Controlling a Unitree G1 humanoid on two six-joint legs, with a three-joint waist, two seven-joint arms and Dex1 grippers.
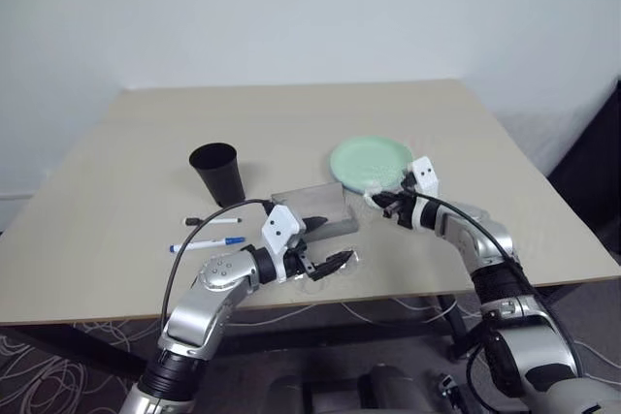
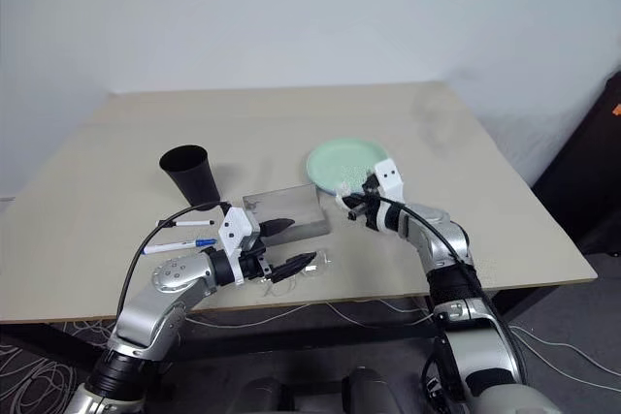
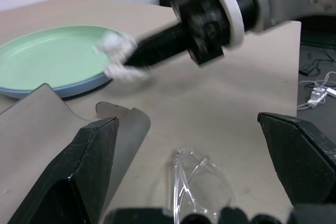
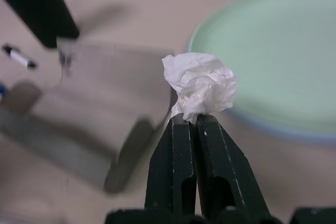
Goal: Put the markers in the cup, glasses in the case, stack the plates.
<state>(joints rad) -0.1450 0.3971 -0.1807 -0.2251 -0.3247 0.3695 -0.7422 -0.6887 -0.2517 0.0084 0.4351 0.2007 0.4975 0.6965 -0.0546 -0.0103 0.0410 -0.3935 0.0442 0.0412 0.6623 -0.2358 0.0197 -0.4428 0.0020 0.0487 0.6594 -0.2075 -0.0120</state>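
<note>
- pale wall and a beige tabletop form the setting; dark carpet with loose cables lies below the near edge
- right claw has its two black fingers pressed together, pinching a crumpled white tissue by its lower end; the lump stands clear above the fingertips, touching nothing else
- just beyond and to one side of that claw lies the mint green plate, which sits on the light blue plate, whose rim shows beneath it; the plates therefore appear already stacked
- judged step: clearing the tissue away from the plates; to do it well, carry the lump well clear of the stack and of the case before letting go, and keep the pinch firm, since only a small fold is caught
- grey case lies open between the two claws, its flap raised on the side toward the left claw
- left claw is spread wide, holding nothing; the clear glasses lie on the table directly under and between its fingers, just beside the case
- black cup stands upright, well to the outer side of the left claw; the two markers lie flat on the table near the cup, not yet in it
- pose: right forearm reaches forward, wrist bent inward, claw nearly level; left arm is bent at the elbow, claw pointing inward and slightly down over the glasses
</note>
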